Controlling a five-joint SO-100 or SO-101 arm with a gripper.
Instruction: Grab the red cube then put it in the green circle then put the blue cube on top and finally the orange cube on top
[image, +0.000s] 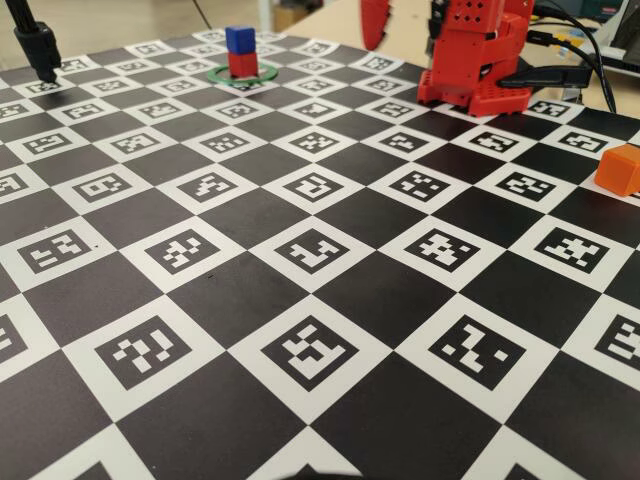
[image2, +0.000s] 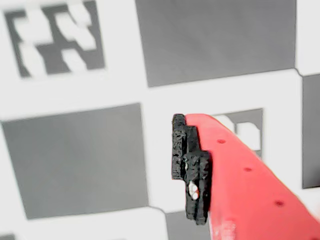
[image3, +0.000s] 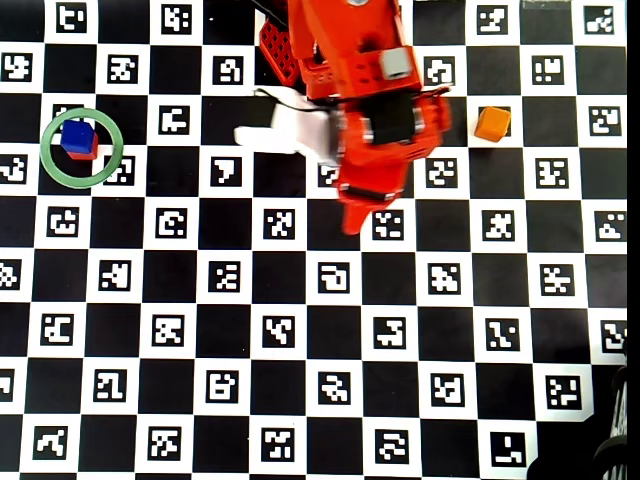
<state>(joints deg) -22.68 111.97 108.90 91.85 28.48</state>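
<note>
On the checkered surface, printed all over with square marker tiles, I see the green circle at the far left of the fixed view. Inside it sits the red cube, and the blue cube rests squarely on top of it, so two layers of the stack look finished to me. From overhead the pair sits a little off-centre within the ring, toward its upper left.

At the right edge of the fixed view, the orange cube stands alone on the surface, well apart from the stack and on the other side of the arm's base. Overhead it lies just to the right of the arm (nothing touches it).

My end effector hangs above the middle of the board, between stack and orange cube, and I see no cube in it. One red finger with its black pad shows in the wrist view over bare tiles; the other finger is out of sight, so I cannot tell how wide it is open.

I judge the remaining step is fetching the orange cube.
</note>
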